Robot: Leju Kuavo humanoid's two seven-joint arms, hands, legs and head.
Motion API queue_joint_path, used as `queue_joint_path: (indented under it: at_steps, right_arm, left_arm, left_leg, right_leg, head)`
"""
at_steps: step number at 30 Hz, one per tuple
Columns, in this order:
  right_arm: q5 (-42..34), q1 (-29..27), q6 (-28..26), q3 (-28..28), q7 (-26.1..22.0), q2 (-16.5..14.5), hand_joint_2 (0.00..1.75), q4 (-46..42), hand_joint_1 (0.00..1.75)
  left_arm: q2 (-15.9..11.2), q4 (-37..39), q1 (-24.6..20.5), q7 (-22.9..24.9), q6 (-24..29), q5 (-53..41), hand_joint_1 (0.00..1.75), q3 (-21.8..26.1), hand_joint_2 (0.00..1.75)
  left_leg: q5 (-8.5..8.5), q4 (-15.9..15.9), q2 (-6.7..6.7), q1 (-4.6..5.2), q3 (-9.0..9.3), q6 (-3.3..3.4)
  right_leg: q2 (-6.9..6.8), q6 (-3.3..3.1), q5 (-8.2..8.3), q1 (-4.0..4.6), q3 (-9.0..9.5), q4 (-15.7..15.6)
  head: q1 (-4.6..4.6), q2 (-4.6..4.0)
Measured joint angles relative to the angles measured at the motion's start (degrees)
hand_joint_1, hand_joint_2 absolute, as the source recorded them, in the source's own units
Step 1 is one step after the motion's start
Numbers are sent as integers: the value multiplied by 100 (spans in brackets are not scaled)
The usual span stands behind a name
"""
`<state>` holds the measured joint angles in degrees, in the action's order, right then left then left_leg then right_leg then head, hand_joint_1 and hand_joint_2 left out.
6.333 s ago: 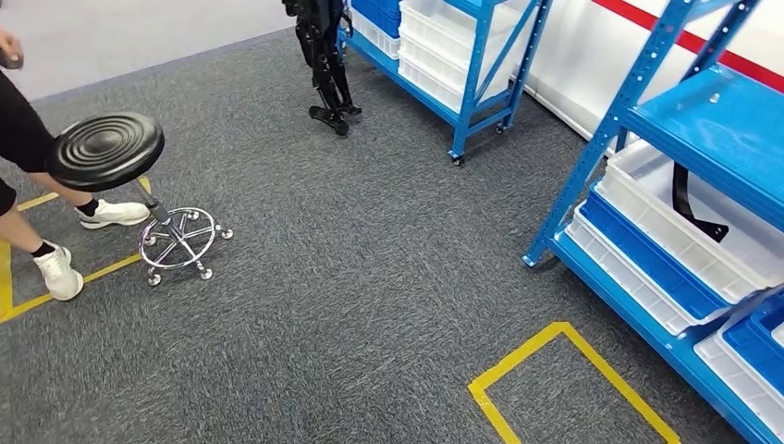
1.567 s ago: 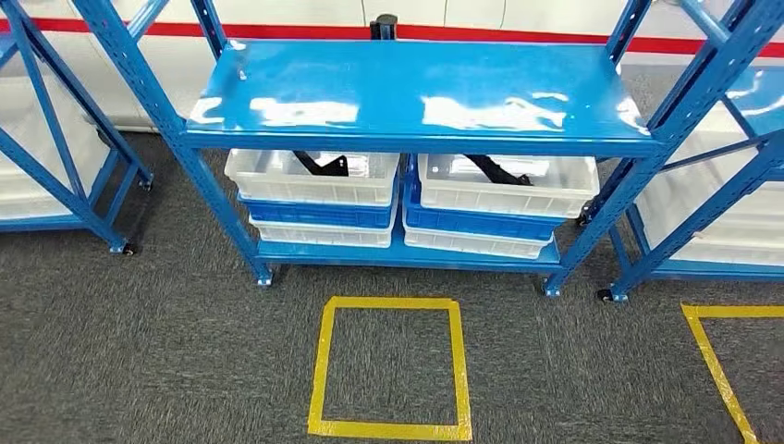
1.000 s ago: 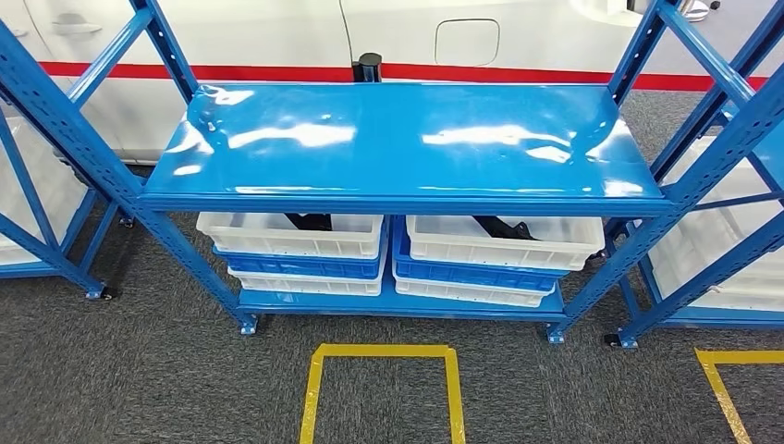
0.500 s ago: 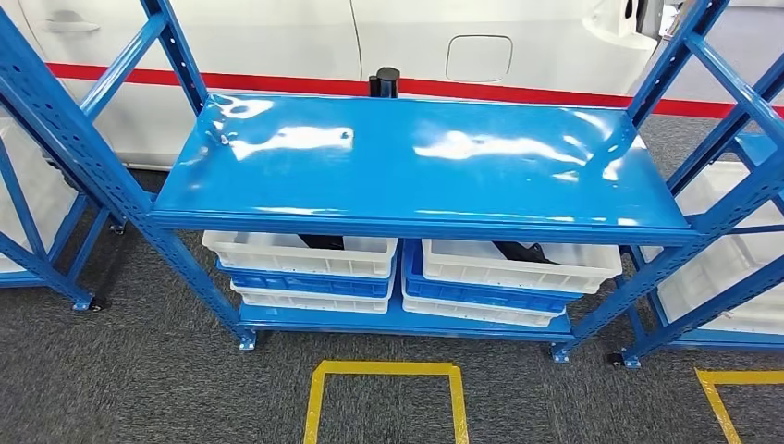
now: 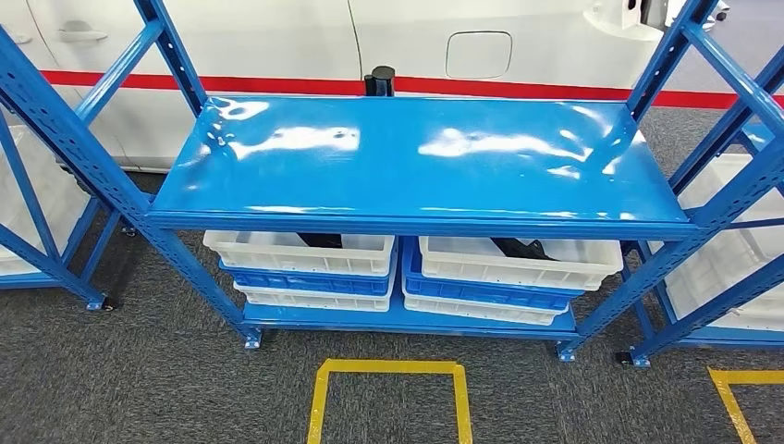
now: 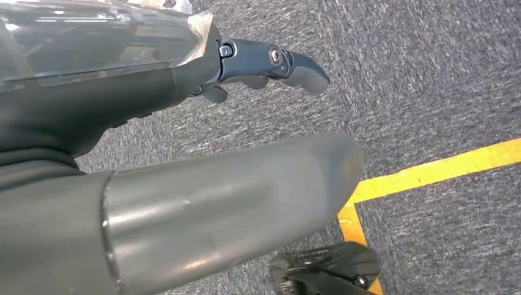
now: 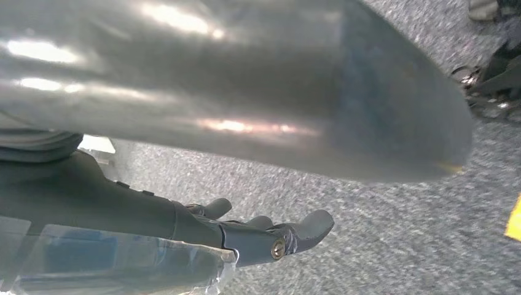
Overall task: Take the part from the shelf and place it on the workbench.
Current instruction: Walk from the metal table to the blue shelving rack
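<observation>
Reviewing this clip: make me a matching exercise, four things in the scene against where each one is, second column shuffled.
Things:
1. dark part
2. yellow tape square
3. red stripe
4. left hand

Places:
A. on the white wall behind the rack
B. hanging over the grey carpet
C. in the right-hand white bin under the blue shelf
D. on the floor in front of the rack

Pairs: 1-C, 2-D, 3-A, 4-B

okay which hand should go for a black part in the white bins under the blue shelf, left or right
Near even: both hands hang open over the carpet, left hand and right hand. Right, slightly, since the black part in the right white bin shows more.
</observation>
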<state>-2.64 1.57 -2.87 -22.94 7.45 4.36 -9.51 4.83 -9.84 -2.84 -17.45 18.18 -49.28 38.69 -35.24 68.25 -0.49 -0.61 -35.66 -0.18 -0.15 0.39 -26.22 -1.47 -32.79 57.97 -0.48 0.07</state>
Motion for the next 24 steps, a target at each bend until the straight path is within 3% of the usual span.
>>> queue_joint_path:
  at_steps: [2, 3, 4, 6, 8, 11, 12, 14, 16, 17, 18, 19, 20, 22, 23, 24]
  right_arm:
    - [6, -2, 0, -5, 0, 0, 0, 0, 0]
    - [7, -2, -1, -12, 0, -1, 0, 0, 0]
    - [7, -2, -1, -20, 0, -3, 0, 0, 0]
    - [5, -1, -1, -37, -1, -5, 0, 0, 0]
    - [0, 4, -3, -43, -4, -5, 0, 0, 0]
    - [-15, 4, -5, -44, -9, -10, 0, 1, 0]
    - [-20, 1, -4, -45, -9, -14, 0, 1, 0]
    - [-25, -4, -3, -46, -9, -21, 0, 2, 0]
    - [-27, -2, -3, -46, -9, -24, 0, 2, 0]
    - [-28, -2, -3, -46, -9, -23, 0, 2, 0]
    - [-28, -2, -3, -47, -9, -22, 0, 2, 0]
    - [-28, -2, -3, -47, -9, -22, 0, 2, 0]
    - [-28, 0, -4, -47, -9, -20, 0, 2, 0]
    - [-27, 20, -5, -47, -9, -12, 0, 2, 0]
    - [-27, 27, -5, -47, -9, -8, 0, 2, 0]
    - [-26, 33, -5, -48, -10, -6, 0, 2, 0]
  left_arm:
    - [0, 1, 2, -1, 10, 0, 0, 1, 0]
    - [-1, 1, 3, -1, 14, 0, 0, 2, 0]
    - [-2, 1, 2, -1, 16, 0, 0, 2, 0]
    - [-2, 0, -16, 0, 15, -1, 0, 1, 0]
    - [1, 0, -39, 3, 14, -4, 0, -1, 0]
    - [5, 0, -49, 10, 23, -19, 0, -3, 0]
    - [9, 0, -54, 12, 30, -27, 0, -3, 0]
    - [12, 0, -65, 14, 42, -41, 0, -3, 0]
    - [13, 0, -68, 14, 46, -49, 0, -3, 0]
    - [18, 0, -66, 14, 46, -50, 0, -3, 0]
    - [23, 0, -63, 14, 46, -51, 0, -3, 0]
    - [29, 0, -61, 14, 46, -51, 0, -3, 0]
    - [34, 0, -61, 14, 46, -51, 0, -3, 0]
    - [44, 0, -70, 14, 46, -53, 0, -3, 0]
    - [48, 0, -75, 14, 46, -53, 0, -3, 0]
    - [51, 0, -80, 14, 46, -53, 0, -3, 0]
  left_leg:
    - [-246, 497, 5, -32, -157, -49]
    - [-212, 484, 10, -48, -103, -69]
    - [-89, 264, 17, -67, 56, -83]
    - [204, -506, 27, -101, 528, -103]
    - [351, -979, 7, -93, 769, -53]
    - [463, -1033, 6, -35, 716, 116]
    - [518, -1045, 20, -27, 681, 180]
    - [631, -1065, 52, -28, 577, 290]
    - [726, -1060, 68, -4, 445, 331]
    - [775, -1056, 76, 7, 378, 332]
    - [821, -1052, 82, 15, 314, 328]
    - [864, -1049, 86, 20, 260, 318]
    - [903, -1047, 87, 22, 225, 304]
    - [979, -1043, 89, 30, 181, 258]
    - [1023, -1045, 91, 39, 172, 227]
    - [1065, -1048, 94, 44, 161, 194]
  right_leg:
    - [-5, 9, 42, 2, -64, 4]
    - [-6, 23, 67, -3, -95, 7]
    - [-5, 44, 92, -13, -121, 10]
    - [-3, 106, 142, -17, -159, 26]
    - [-3, 183, 191, 11, -180, 35]
    - [7, 324, 282, -5, -202, -7]
    - [11, 337, 228, -14, -245, 43]
    - [15, 269, -136, -21, -428, 481]
    - [16, 196, -620, -11, -650, 1241]
    - [17, 201, -762, -5, -682, 1526]
    - [17, 232, -803, 1, -606, 1611]
    - [16, 275, -758, 6, -414, 1469]
    - [16, 311, -663, 10, -123, 1119]
    - [16, 317, -532, 43, 515, 224]
    - [16, 298, -501, 66, 701, -79]
    - [17, 277, -495, 92, 774, -235]
  head:
    - [-3, 0]
    - [-4, 0]
    - [-5, 0]
    - [-9, 0]
    - [10, 0]
    - [35, 0]
    - [35, 0]
    - [57, 0]
    - [75, 0]
    - [75, 0]
    - [75, 0]
    - [75, 0]
    - [75, 0]
    - [76, 0]
    - [75, 0]
    - [74, 0]
